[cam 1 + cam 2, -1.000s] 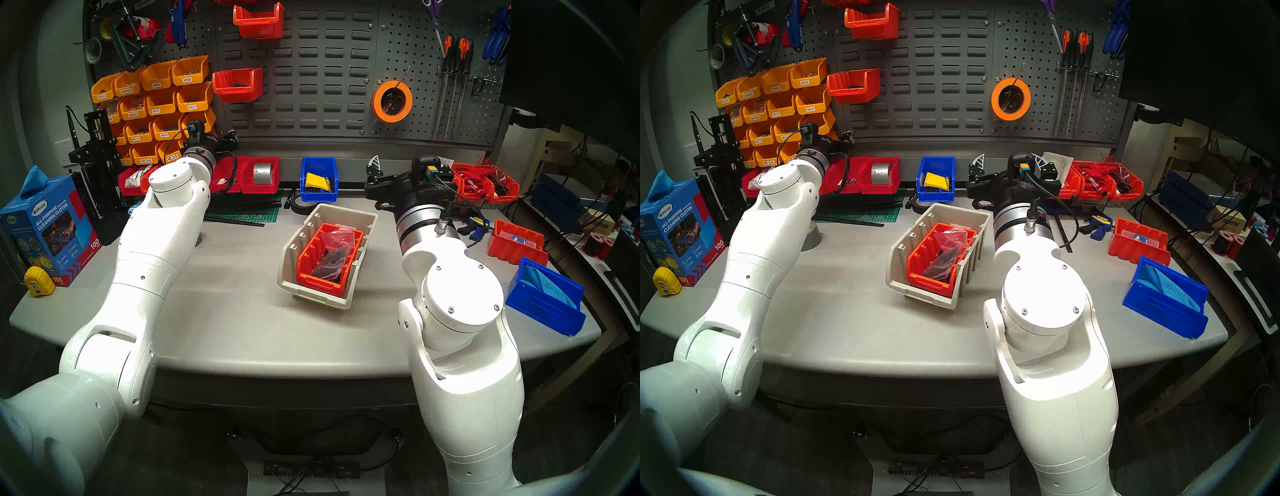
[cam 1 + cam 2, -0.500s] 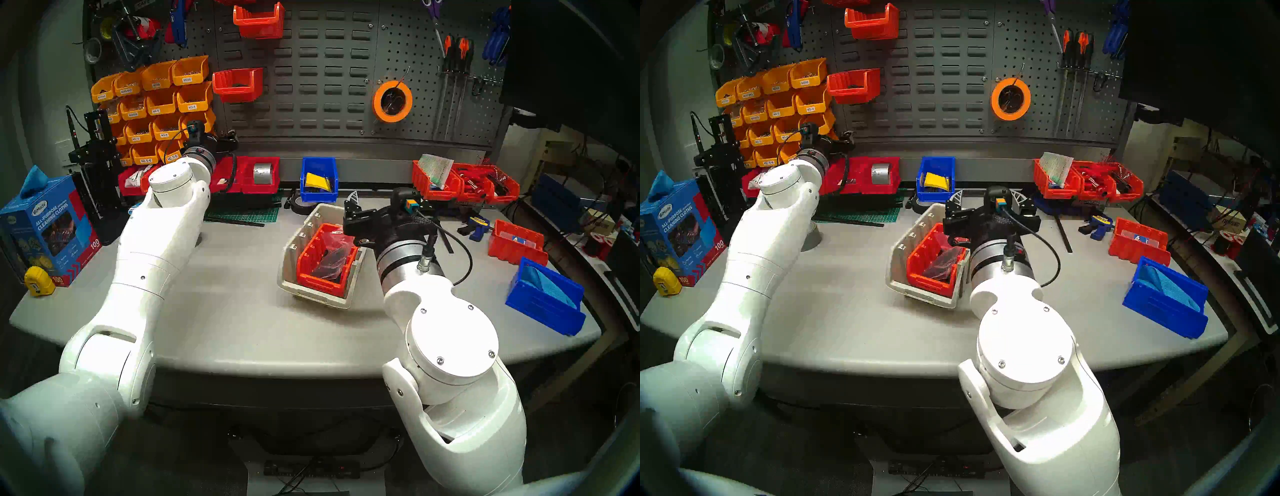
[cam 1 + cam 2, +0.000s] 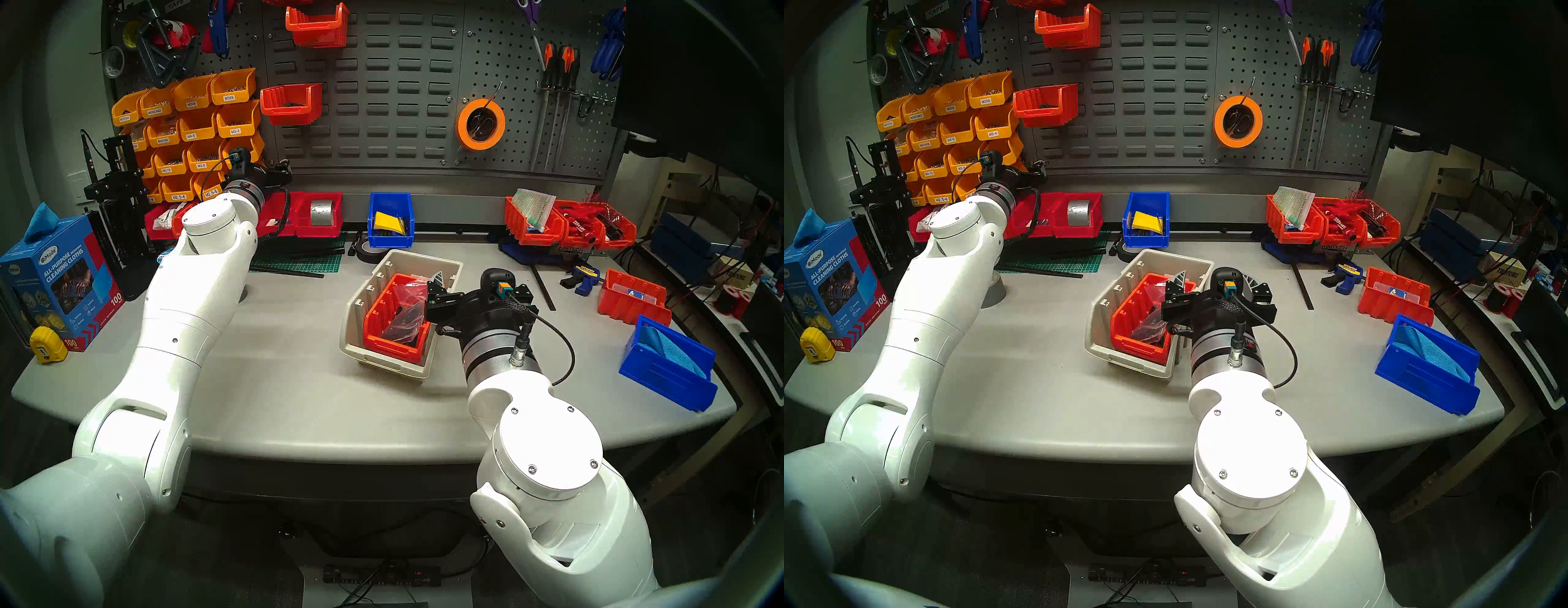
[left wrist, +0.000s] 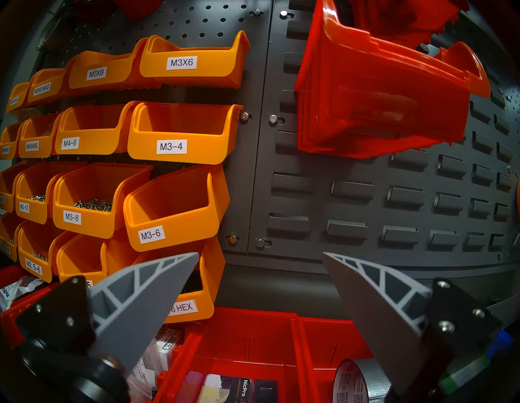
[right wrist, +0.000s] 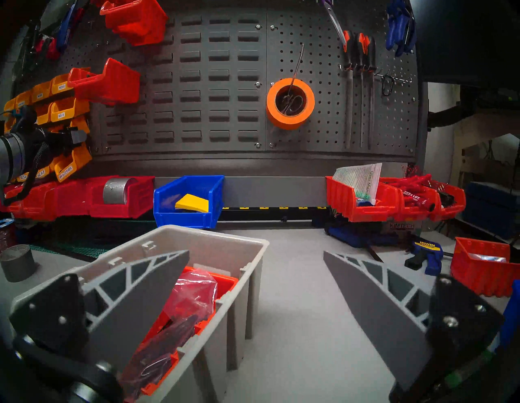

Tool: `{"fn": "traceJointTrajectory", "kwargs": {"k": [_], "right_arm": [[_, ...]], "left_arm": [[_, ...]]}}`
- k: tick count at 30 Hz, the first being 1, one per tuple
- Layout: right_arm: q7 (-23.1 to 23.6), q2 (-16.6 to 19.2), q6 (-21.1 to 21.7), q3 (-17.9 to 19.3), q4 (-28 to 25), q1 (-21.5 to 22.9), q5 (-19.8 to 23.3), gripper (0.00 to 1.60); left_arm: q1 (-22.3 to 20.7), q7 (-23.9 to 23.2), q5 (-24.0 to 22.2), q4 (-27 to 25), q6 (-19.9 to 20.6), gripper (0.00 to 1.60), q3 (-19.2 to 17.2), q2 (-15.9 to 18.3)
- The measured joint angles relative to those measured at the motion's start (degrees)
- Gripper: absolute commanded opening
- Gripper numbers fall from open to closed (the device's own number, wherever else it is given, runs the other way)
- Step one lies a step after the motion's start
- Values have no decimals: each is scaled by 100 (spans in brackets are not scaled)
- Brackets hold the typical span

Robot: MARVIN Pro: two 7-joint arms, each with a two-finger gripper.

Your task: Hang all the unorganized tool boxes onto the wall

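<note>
A large beige bin (image 3: 388,366) lies in the middle of the table with a red-orange bin (image 3: 382,316) holding a red plastic bag inside it. My right gripper (image 3: 473,288) is open at the beige bin's right side. In the right wrist view (image 5: 256,253) its left finger is over the inside of the beige bin (image 5: 213,244) and its right finger is outside the wall. A blue bin with a yellow card (image 3: 390,238) stands at the back, under the louvred wall panel (image 3: 382,85). My left gripper (image 4: 260,254) is open and empty near the wall.
Two red-orange bins (image 3: 316,27) (image 3: 290,106) hang on the panel. Small yellow-orange labelled bins (image 3: 195,127) fill its left side. Red bins (image 3: 318,216) sit at the back left. More red-orange bins (image 3: 632,297) and a blue bin with cloth (image 3: 668,369) are at the right.
My right arm has come from the back right toward the front and left, and down to the beige bin, so one finger is now inside it. The left arm has not moved.
</note>
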Motion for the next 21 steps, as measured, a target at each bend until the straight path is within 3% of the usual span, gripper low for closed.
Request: {"fn": "traceJointTrajectory", "kwargs": {"k": [11,21], "right_arm": [[-657,336,-264,-180,-33,160,835,160],[-1126,478,-370,-301,-57,335,1228,160]], "left_arm": [[1,-3,0,0,0,160,0,0],[1,-5,0,0,0,160,0,0]]}}
